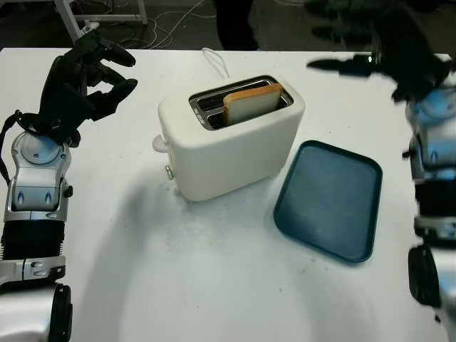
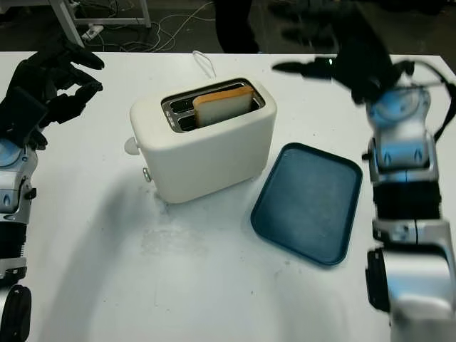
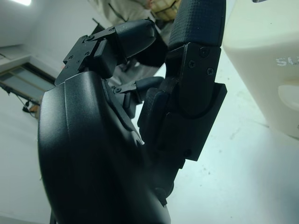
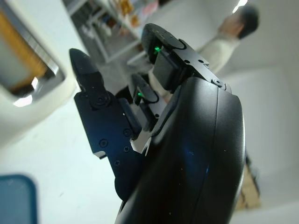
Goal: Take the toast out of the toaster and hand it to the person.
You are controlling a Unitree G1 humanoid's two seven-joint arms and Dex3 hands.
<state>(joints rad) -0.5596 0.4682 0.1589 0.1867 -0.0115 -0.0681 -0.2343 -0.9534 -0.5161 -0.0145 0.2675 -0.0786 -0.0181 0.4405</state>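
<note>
Right hand (image 2: 335, 68), upper right, empty and open; it may push the toaster (image 2: 203, 139) and miss the toast (image 2: 224, 104).

Toast (image 1: 253, 102) — upright, seemingly popped — in toaster (image 1: 231, 146)

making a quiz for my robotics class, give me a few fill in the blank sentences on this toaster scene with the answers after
1. The toast stands in a slot of the ____.
2. The tray beside the toaster is dark ____.
3. The left hand and right hand both hold ____.
4. The toaster and tray sit on a ____ table.

Missing words: toaster; blue; nothing; white
</note>
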